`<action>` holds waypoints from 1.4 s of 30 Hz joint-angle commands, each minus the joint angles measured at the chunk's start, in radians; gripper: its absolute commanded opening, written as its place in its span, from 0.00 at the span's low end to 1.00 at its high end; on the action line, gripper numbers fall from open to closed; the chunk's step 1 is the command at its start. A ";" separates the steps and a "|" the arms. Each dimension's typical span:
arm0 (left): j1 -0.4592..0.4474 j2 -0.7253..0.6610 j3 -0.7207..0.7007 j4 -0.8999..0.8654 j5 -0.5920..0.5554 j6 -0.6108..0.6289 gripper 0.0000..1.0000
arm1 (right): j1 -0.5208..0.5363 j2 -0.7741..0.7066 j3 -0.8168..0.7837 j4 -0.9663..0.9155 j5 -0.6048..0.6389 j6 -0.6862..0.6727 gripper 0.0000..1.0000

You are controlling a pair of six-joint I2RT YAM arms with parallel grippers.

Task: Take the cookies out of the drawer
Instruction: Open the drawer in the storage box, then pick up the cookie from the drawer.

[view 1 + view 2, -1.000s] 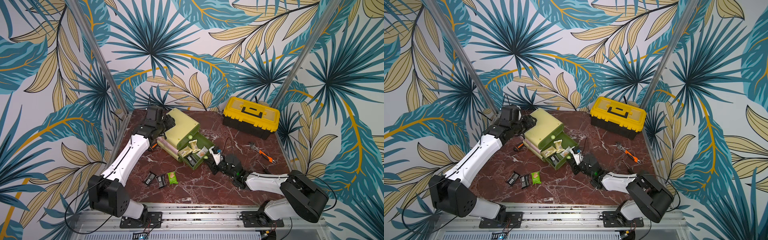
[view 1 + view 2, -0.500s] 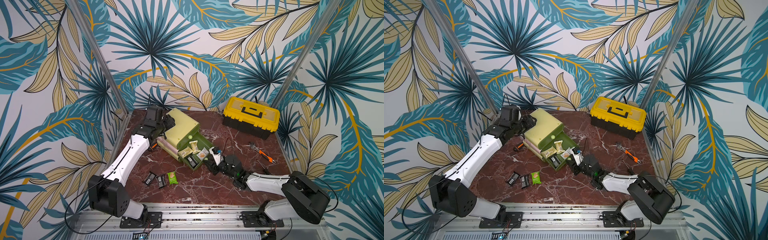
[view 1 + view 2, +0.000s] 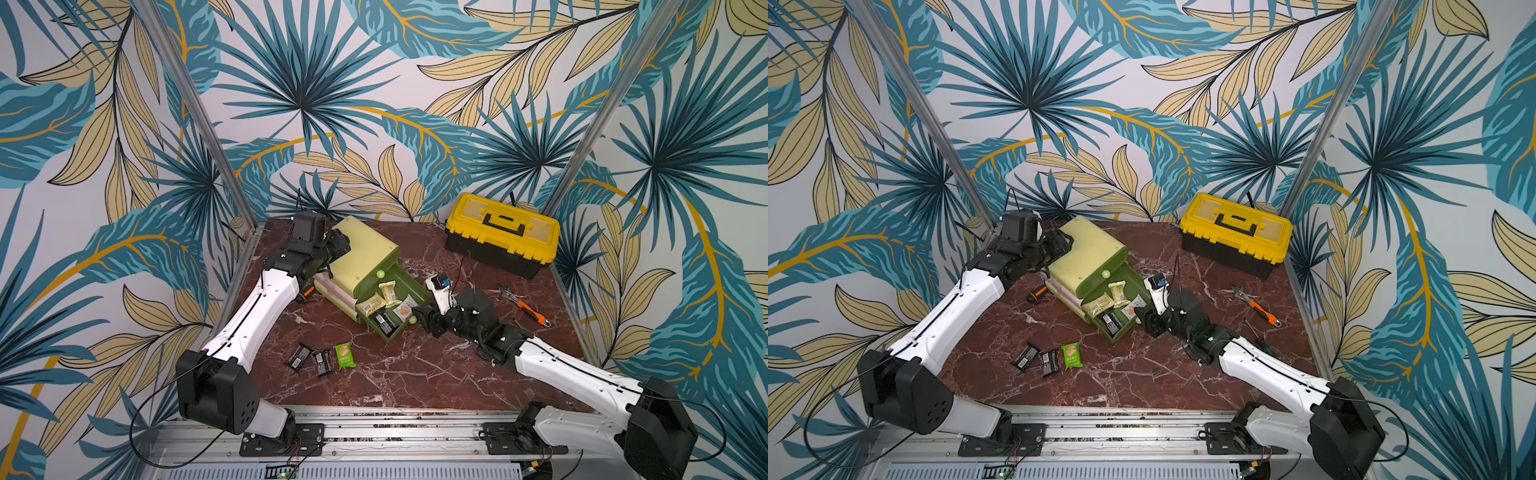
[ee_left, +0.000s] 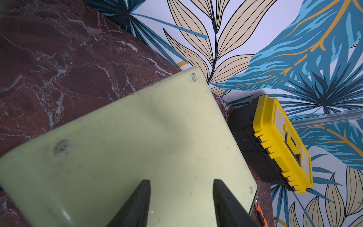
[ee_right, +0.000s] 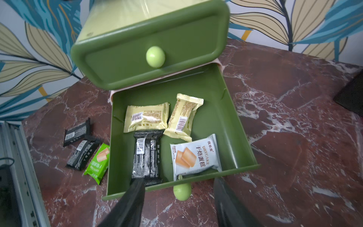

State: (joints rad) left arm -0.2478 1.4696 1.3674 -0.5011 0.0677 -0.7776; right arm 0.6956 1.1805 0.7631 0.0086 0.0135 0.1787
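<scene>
Top views look down from high in front; close wrist views share the drawer unit [image 4: 137, 127].

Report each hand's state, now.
Left hand: open, empty, spread over the top of the pale green plastic cabinet.
Right hand: open, empty, astride the round light-green knob of the dark green plastic drawer, ungripped.

1. The table [image 5: 294, 118] is glossy red-brown marble-look stone, white-veined.
2. The drawer [image 5: 225, 110] is smooth dark-green plastic with a soft sheen.
3. The cabinet top [image 4: 137, 137] is matt, scuffed pale-green plastic.
4. The cookies [image 5: 146, 118] wear shiny crinkled film.
5. The toolbox [image 3: 503, 239], at 1 o'clock, is moulded yellow-and-black plastic.
</scene>
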 commanded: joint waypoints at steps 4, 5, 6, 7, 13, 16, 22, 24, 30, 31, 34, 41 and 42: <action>0.012 0.003 -0.065 -0.079 -0.005 -0.017 0.55 | 0.022 0.182 0.286 -0.415 0.038 0.233 0.60; 0.011 0.003 -0.068 -0.078 -0.005 -0.018 0.55 | 0.038 0.199 0.304 -0.403 0.051 0.241 0.60; 0.011 0.002 -0.068 -0.078 -0.003 -0.019 0.55 | 0.053 0.217 0.318 -0.387 0.071 0.249 0.61; 0.011 0.002 -0.066 -0.080 -0.002 -0.019 0.55 | 0.066 0.236 0.332 -0.373 0.089 0.259 0.62; 0.013 0.004 -0.062 -0.082 0.005 -0.012 0.55 | 0.077 0.386 0.459 -0.412 0.172 0.298 0.64; 0.013 0.004 -0.062 -0.084 0.004 -0.014 0.55 | 0.080 0.457 0.514 -0.417 0.166 0.310 0.65; 0.019 0.005 -0.051 -0.088 0.003 -0.007 0.55 | 0.095 0.548 0.571 -0.410 0.192 0.280 0.66; 0.022 0.006 -0.051 -0.084 0.007 -0.009 0.55 | 0.095 0.580 0.579 -0.379 0.201 0.273 0.66; 0.024 0.005 -0.050 -0.088 0.003 -0.009 0.55 | 0.094 0.652 0.610 -0.328 0.212 0.263 0.64; 0.023 0.006 -0.047 -0.090 0.003 -0.006 0.55 | 0.094 0.658 0.617 -0.325 0.219 0.259 0.64; 0.025 0.007 -0.045 -0.087 0.005 -0.008 0.55 | 0.094 0.681 0.636 -0.318 0.233 0.249 0.63; 0.024 0.008 -0.045 -0.088 0.009 -0.008 0.55 | 0.094 0.735 0.676 -0.329 0.271 0.231 0.60; 0.025 0.008 -0.045 -0.087 0.008 -0.009 0.55 | 0.094 0.739 0.678 -0.330 0.274 0.230 0.60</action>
State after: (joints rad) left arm -0.2333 1.4612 1.3506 -0.4812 0.0868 -0.7853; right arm 0.7860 1.8923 1.4212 -0.3347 0.2581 0.4324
